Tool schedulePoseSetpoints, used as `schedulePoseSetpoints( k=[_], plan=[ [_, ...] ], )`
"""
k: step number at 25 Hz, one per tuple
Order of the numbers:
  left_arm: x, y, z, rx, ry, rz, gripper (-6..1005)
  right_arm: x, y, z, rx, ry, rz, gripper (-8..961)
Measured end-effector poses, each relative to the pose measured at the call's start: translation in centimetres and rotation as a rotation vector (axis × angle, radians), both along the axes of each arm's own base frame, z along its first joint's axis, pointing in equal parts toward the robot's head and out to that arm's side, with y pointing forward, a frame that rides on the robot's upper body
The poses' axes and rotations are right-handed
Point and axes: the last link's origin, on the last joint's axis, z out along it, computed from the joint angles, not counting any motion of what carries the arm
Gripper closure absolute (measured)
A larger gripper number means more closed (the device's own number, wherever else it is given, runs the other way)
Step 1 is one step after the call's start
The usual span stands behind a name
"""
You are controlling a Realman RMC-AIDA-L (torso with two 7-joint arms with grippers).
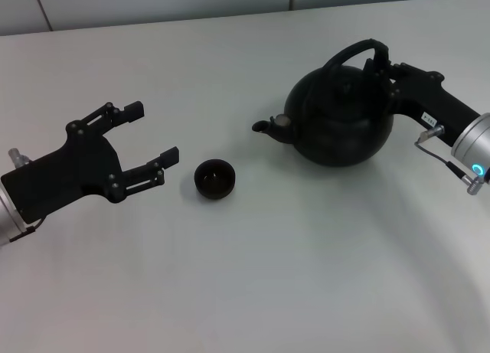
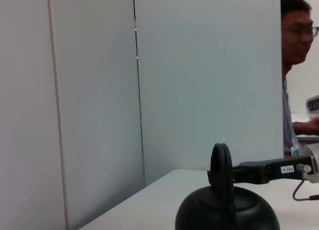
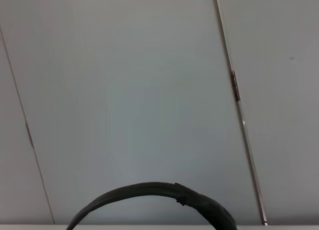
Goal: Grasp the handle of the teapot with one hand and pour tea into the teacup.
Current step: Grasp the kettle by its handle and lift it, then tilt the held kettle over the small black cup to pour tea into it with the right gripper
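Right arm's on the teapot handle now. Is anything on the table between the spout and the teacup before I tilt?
Nothing visible. In the head view only bare table lies between the teapot spout and the teacup. The right gripper is at the handle. The left gripper, open, sits on the teacup's far side, off that path.

The teapot (image 2: 227,210) is sitting on the white table (image 2: 149,205), its rounded black body filling the lower part of the view. Its handle (image 2: 221,165) is rising edge-on above the body. The right gripper (image 2: 234,174) is reaching in level and meeting the handle just below its top. Grey wall panels (image 2: 124,90) are standing behind, and a person with glasses (image 2: 295,65) is showing past the panels' edge.
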Motion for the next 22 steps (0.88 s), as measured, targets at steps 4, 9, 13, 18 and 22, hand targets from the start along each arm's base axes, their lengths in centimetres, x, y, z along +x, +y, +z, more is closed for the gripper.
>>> schedulePoseSetpoints(
  k=[4,9,13,18,22],
  plan=[
    [-0.1,-0.1,0.0,0.0,0.0,0.003,140,-0.5,0.4,0.1,0.002,0.0,0.018,830],
    [-0.2,-0.2,-0.1,0.004,0.003,0.006,140,-1.0,0.8,0.4,0.009,-0.002,0.046,829],
    [-0.3,-0.3,-0.1,0.005,0.002,0.011,141,-1.3,1.1,0.7,-0.001,-0.04,0.081,829],
    [-0.4,-0.5,-0.2,-0.005,-0.003,0.011,141,-2.1,1.6,0.5,-0.027,-0.082,0.131,829],
    [-0.4,-0.9,-0.1,-0.02,-0.014,0.001,142,-2.6,2.2,0.6,-0.037,-0.113,0.159,829]
  ],
)
